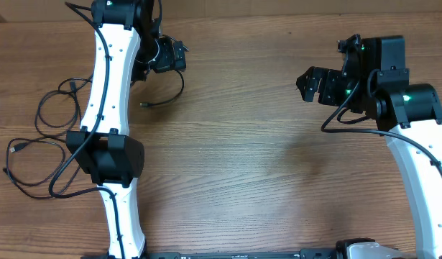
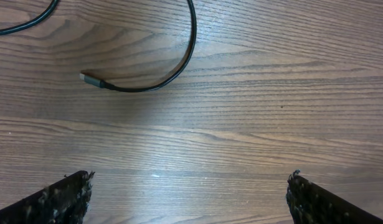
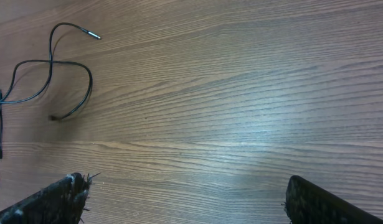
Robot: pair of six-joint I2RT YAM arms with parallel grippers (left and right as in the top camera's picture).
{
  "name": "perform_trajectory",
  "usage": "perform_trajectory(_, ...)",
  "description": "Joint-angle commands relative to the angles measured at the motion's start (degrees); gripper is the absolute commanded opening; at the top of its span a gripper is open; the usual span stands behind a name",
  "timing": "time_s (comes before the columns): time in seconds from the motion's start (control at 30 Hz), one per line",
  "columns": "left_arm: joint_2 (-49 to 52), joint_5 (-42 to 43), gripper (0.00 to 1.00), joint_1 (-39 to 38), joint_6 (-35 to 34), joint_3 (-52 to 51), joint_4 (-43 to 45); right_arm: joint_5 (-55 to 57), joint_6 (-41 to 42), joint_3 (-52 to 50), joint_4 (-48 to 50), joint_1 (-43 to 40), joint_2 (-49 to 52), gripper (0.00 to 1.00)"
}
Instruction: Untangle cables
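Thin black cables lie on the wooden table at the left. One short cable (image 1: 170, 98) curves below my left gripper (image 1: 176, 56) and ends in a small plug (image 1: 143, 105). It also shows in the left wrist view (image 2: 179, 65), ahead of the open, empty left gripper (image 2: 190, 177). More cables loop left of the left arm, one upper loop (image 1: 45, 108) and one lower loop (image 1: 23, 183). The right wrist view shows crossed cable loops (image 3: 51, 65) far to the left. My right gripper (image 1: 308, 83) (image 3: 186, 180) is open and empty over bare wood, far from the cables.
The left arm's white links and black elbow (image 1: 106, 155) lie across the table between the left loops and the short cable. A thicker black arm cable (image 1: 59, 180) hangs beside the elbow. The right arm (image 1: 415, 151) stands at the right edge.
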Motion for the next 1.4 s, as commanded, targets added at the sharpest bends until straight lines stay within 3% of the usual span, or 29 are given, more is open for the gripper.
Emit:
perform_trajectory(0.0,-0.4,-0.8,1.00,-0.3,1.3,-0.3,0.1,0.0,0.0,0.8,0.1,-0.2,0.0,1.00)
perform_trajectory(0.83,-0.8,-0.8,1.00,-0.7,1.2,-0.3,0.2,0.0,0.0,0.8,0.1,-0.2,0.0,1.00)
perform_trajectory(1.37,-17.2,-0.8,0.99,-1.5,1.2,-0.3,0.1,0.0,0.0,0.8,0.1,-0.2,0.0,1.00)
